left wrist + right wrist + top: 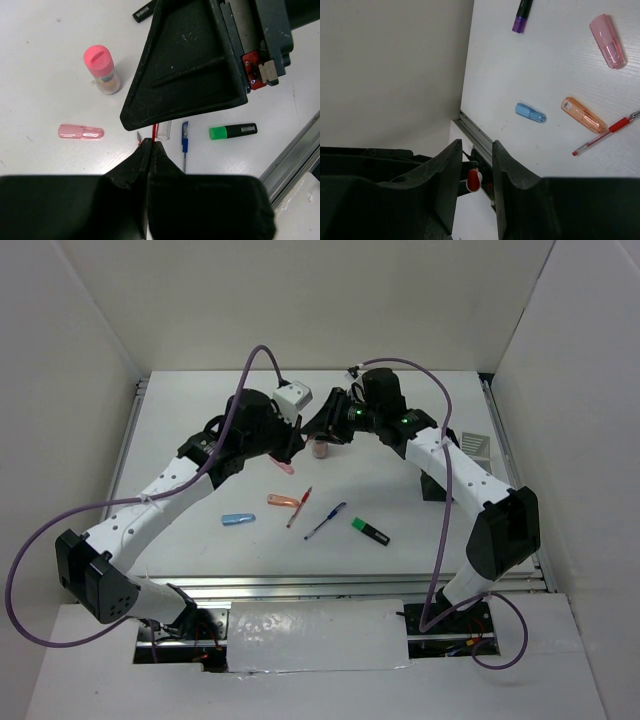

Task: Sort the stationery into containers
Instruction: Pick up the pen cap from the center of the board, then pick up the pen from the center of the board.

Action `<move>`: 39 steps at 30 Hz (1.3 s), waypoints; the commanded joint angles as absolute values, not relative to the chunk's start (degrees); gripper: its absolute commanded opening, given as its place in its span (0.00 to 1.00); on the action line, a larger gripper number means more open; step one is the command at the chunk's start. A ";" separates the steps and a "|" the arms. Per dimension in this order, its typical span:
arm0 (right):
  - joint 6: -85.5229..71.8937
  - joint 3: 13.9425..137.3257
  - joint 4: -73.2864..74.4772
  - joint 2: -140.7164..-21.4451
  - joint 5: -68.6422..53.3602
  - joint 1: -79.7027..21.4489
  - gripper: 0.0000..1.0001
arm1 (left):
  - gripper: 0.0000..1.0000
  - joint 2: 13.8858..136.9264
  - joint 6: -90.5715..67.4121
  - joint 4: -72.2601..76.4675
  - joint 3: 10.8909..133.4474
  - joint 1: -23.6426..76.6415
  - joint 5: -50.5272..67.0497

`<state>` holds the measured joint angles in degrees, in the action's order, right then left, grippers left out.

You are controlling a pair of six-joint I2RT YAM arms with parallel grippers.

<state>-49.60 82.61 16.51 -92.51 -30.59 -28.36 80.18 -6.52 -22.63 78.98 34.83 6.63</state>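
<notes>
The tray [476, 444] is parked well right of the pink-capped cylinder [320, 449]; contents can't be made out. The left hand [150, 143] is pinched closed high above the table, and the right hand [475, 146] is held slightly open near the left one.

The left arm [150, 502] and right arm [455, 465] have white shells between blocky black joint housings, and a looping purple cable [262, 348] trails each. Green lights [403, 421] glow near the right wrist. The right gripper [476, 144] has scuffed matte-black wedge fingers [445, 175] and a small red plate [252, 75] with screws.
</notes>
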 commanded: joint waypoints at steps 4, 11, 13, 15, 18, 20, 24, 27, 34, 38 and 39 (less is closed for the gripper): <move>-50.19 85.60 14.59 -92.81 -29.36 -28.83 0.35 | 0.00 80.51 -8.44 -20.30 81.56 35.16 7.03; -50.10 85.61 15.03 -93.16 -28.48 -28.83 0.28 | 0.00 80.77 -9.14 -20.39 81.56 35.16 7.56; -50.18 85.78 15.21 -93.08 -28.21 -28.83 0.24 | 0.00 80.77 -9.32 -20.30 81.56 35.07 7.65; -50.19 85.87 15.21 -93.08 -28.21 -28.92 0.17 | 0.00 80.95 -9.49 -20.22 81.56 35.07 7.64; -50.01 86.31 15.55 -93.16 -27.51 -28.83 0.01 | 0.00 81.04 -9.32 -20.13 81.56 35.16 8.52; -49.75 86.31 15.91 -93.08 -26.55 -28.83 0.00 | 0.21 81.04 -8.53 -20.30 81.65 35.07 10.18; -47.91 86.40 16.61 -91.59 -26.28 -27.43 0.00 | 0.76 78.50 -6.16 -21.80 79.65 34.19 15.19; -45.62 85.09 18.45 -89.22 -25.75 -21.92 0.00 | 0.82 72.26 -5.28 -21.62 73.94 29.72 19.68; -39.38 78.41 22.94 -80.96 -26.28 -4.25 0.00 | 0.59 72.06 0.54 -32.07 69.88 30.40 13.99; -38.41 74.71 24.61 -75.60 -27.42 1.65 0.00 | 0.56 74.79 -7.19 -30.59 63.90 33.65 11.96; -37.80 73.40 24.70 -73.32 -27.33 2.19 0.00 | 0.55 75.40 -8.86 -30.15 62.94 34.53 8.73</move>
